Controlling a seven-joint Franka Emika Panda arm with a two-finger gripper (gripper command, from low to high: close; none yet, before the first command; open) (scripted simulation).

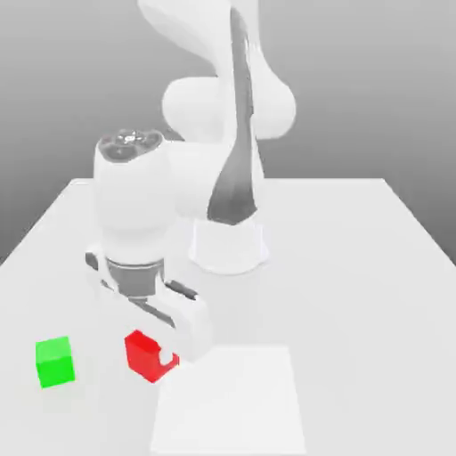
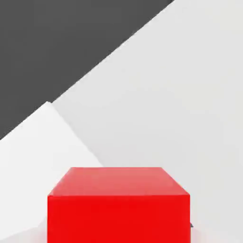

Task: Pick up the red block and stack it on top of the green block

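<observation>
A: What does the exterior view give you?

B: The white arm point(image 1: 223, 134) bends forward from its base on the pale counter point(image 1: 374, 267), and the end effector point(image 1: 158, 349) is low over the counter, right at the red block point(image 1: 142, 354). One white finger point(image 1: 192, 333) stands against the block on the side toward the exterior view's right, and part of it covers a corner of the block.

A: Pinching it, then?

B: I cannot tell. The other finger is hidden behind the hand, so whether the block is gripped or merely flanked is not clear. I also cannot tell whether the block rests on the counter or is slightly raised.

A: And the green block?

B: The green block point(image 1: 54, 362) sits on the counter toward the exterior view's left of the red one, near it but clearly apart, with bare counter between them. Nothing is on top of it. A lighter white square patch point(image 1: 232, 401) lies on the counter just beside the red block, toward the exterior view's right.

A: What does the hand view add?

B: A close look at the red block point(image 2: 118, 204): its top face and one side face, square-edged and evenly red, very near the camera. Beyond it are the pale counter point(image 2: 190, 95), an edge of the lighter patch point(image 2: 38, 152), and dark background past the counter's rim.

A: Any containers?

B: I see none to describe; both blocks are out on the open counter
</observation>
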